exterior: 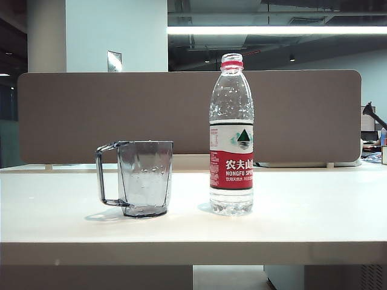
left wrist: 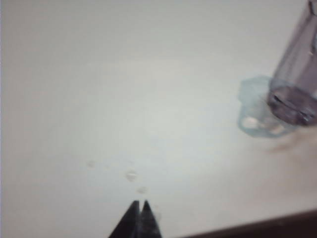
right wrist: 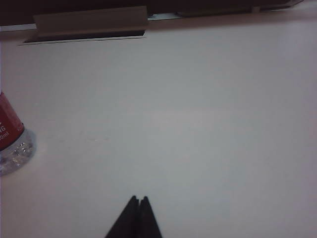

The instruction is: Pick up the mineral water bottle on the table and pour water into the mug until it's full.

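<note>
Closed left end effector (left wrist: 140, 204), closed right end effector (right wrist: 138, 199) — mineral water bottle (right wrist: 11, 141) well aside, untouched.

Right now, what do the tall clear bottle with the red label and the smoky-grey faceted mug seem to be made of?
The tall clear bottle looks like thin glossy plastic: dimpled walls, printed wrap label. The smoky-grey faceted mug seems rigid see-through plastic, though glass cannot be ruled out. Left gripper and right gripper are shut over bare table, apart from both.

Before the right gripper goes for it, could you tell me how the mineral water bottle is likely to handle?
The mineral water bottle looks nearly full, so probably heavy for its size. Tall on a narrow base, it may tip if pushed high. Its thin clear plastic likely flexes under the shut right gripper once closed on it.
</note>
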### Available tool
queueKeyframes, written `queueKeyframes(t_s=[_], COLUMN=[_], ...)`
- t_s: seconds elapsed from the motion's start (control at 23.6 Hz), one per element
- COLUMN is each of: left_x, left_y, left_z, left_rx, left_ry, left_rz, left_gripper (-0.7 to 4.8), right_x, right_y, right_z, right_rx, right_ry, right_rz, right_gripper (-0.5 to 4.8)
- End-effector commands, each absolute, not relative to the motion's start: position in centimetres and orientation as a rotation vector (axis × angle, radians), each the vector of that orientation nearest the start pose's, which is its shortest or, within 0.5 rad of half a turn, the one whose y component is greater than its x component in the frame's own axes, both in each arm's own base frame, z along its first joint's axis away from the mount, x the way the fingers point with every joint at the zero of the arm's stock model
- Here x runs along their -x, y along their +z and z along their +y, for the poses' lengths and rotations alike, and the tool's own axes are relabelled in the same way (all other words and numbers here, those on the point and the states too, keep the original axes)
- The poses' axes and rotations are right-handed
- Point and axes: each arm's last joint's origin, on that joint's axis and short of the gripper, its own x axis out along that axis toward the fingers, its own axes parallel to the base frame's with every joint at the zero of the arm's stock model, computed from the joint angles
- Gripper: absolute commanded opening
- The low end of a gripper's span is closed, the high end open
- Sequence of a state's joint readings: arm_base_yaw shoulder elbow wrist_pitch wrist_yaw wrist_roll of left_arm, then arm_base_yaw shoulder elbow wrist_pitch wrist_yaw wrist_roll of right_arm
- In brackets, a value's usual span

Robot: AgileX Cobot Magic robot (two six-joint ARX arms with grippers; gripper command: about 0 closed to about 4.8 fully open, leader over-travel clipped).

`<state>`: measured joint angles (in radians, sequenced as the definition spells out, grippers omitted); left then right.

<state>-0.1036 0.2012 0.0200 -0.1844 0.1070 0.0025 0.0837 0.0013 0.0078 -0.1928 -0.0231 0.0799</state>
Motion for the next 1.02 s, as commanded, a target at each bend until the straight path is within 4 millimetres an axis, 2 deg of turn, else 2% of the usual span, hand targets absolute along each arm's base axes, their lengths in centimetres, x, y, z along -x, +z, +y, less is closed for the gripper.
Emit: queueKeyframes(t_s=[0.04,0.21,0.38,0.55,0.68,1.02], left_x=[-10.3,-10.5,-11.4,-12.5,-13.4,-13.6], left_y=[14.0,16.5,18.9,22.9,28.3,35.5], left_z=[-2.4,-3.6,-4.1,-4.4,-4.7,-4.8], left_rx=[-0.019,-0.046,-0.048,-0.042,-0.031,-0.014], left_ry=[-0.308,-0.403,-0.418,-0.419,-0.422,-0.424], left_rz=[0.411,0.473,0.473,0.411,0.299,0.131], left_gripper=[-0.05,-0.05,-0.05,-0.05,-0.05,-0.05], right_x=[-9.6,-9.6,-9.6,-9.6,-9.6,-9.6], right_y=[14.6,14.6,14.6,14.6,14.6,14.6], right_z=[0.9,0.9,0.9,0.9,0.9,0.9], right_rx=[-0.072,-0.072,-0.072,-0.072,-0.072,-0.072], right_ry=[0.098,0.098,0.098,0.098,0.098,0.098], right_rz=[0.183,0.183,0.183,0.183,0.183,0.183], right_gripper=[-0.05,-0.05,-0.05,-0.05,-0.05,-0.05])
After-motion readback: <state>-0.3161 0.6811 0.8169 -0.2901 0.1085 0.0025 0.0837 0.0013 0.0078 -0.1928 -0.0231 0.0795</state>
